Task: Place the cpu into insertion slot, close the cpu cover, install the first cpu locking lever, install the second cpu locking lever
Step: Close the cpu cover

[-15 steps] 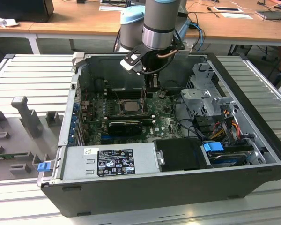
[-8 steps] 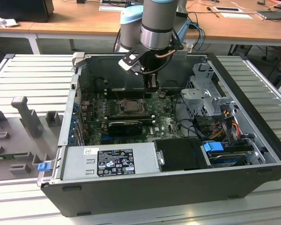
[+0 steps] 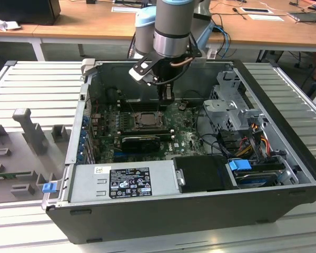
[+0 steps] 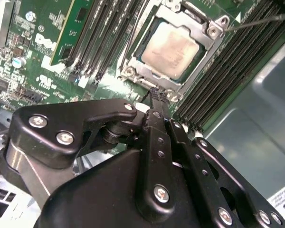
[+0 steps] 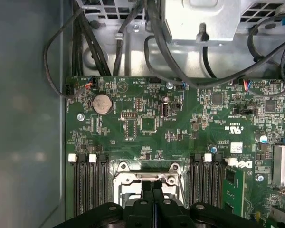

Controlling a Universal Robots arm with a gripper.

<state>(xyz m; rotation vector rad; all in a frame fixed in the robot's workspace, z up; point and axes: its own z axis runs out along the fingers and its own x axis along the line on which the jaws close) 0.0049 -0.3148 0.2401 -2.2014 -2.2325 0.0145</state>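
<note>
In the second wrist view the cpu lies flat in the insertion slot, its dull silver top showing. The cpu cover, a silver frame, lies down around it. A thin metal lever rod juts out from the socket's corner. My gripper is shut, with its tip just beside the cover's edge. The exterior view has the gripper hanging just above the far side of the insertion slot. The first wrist view shows the fingers pressed together over the socket's metal bracket.
Long black memory slots flank the socket on both sides. Nearer the camera in the exterior view are a black graphics card and the power supply. A drive cage and cables sit at the exterior view's right. The case walls enclose the board.
</note>
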